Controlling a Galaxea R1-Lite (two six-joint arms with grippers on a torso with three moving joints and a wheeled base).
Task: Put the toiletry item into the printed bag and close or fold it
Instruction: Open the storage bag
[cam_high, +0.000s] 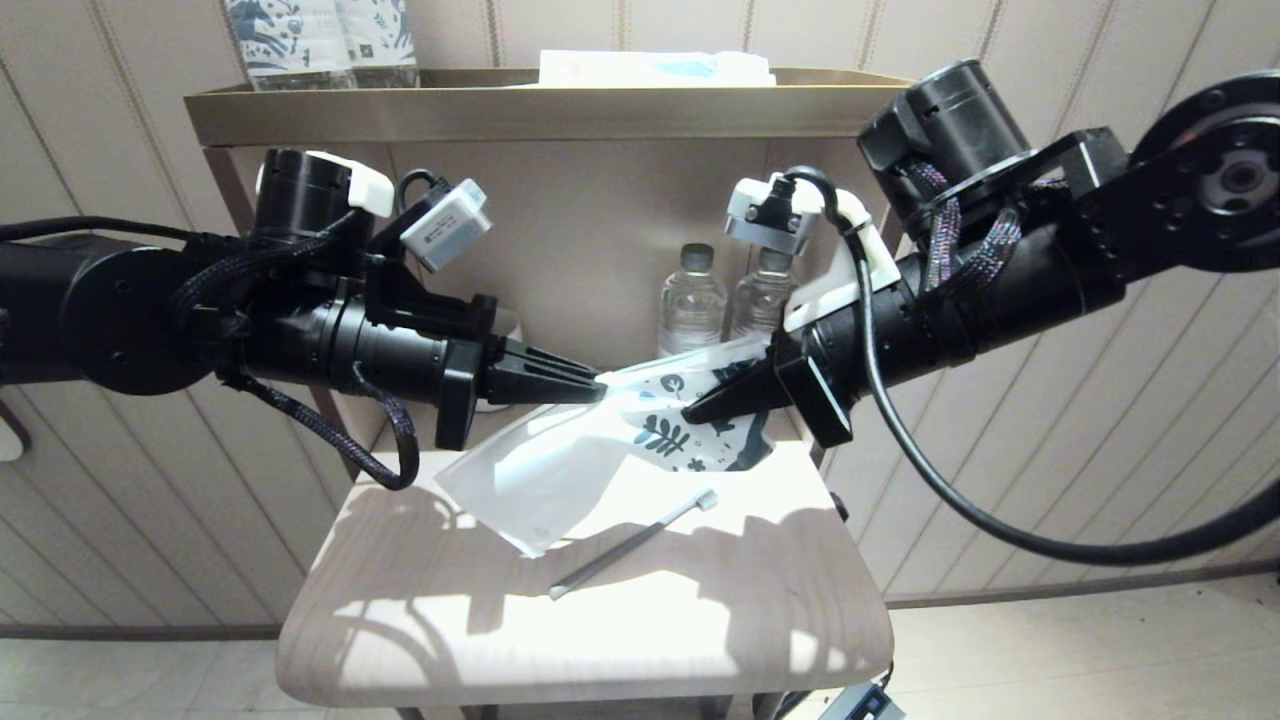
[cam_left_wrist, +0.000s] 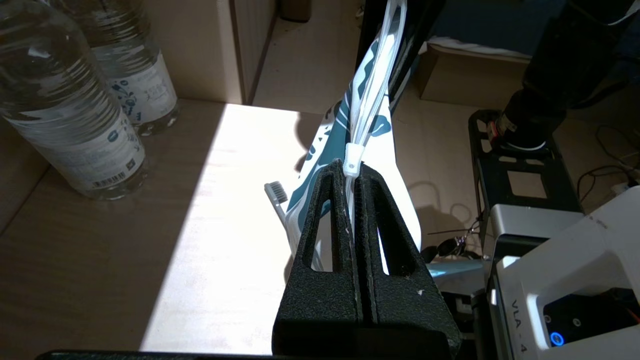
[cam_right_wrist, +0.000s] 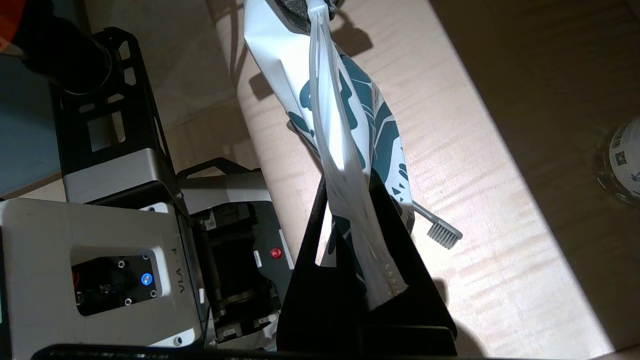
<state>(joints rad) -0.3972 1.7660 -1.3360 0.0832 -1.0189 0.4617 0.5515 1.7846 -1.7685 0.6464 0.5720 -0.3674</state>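
Printed bag (cam_high: 600, 440) hangs above the table (cam_high: 780, 620), pinched at its zip strip by our left gripper (cam_high: 598, 388) on the left and our right gripper (cam_high: 690, 413) on the right, both pressed tight on plastic. The toothbrush (cam_high: 630, 546) lies outside on the table, beneath the bag's near edge. We judge we are at the mouth-opening step: next draw the bag rightward with the right gripper while the left holds the zip slider still; open room lies nearward, bottles (cam_high: 725, 305) crowd the far side.

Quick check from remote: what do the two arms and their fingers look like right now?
Both arms are matte black cylinders with braided cable sleeves. The left gripper and right gripper have black, textured, wedge-shaped fingers with triangular cut-outs. Each wrist carries a white-and-grey camera module; a thick black cable loops under the right arm.
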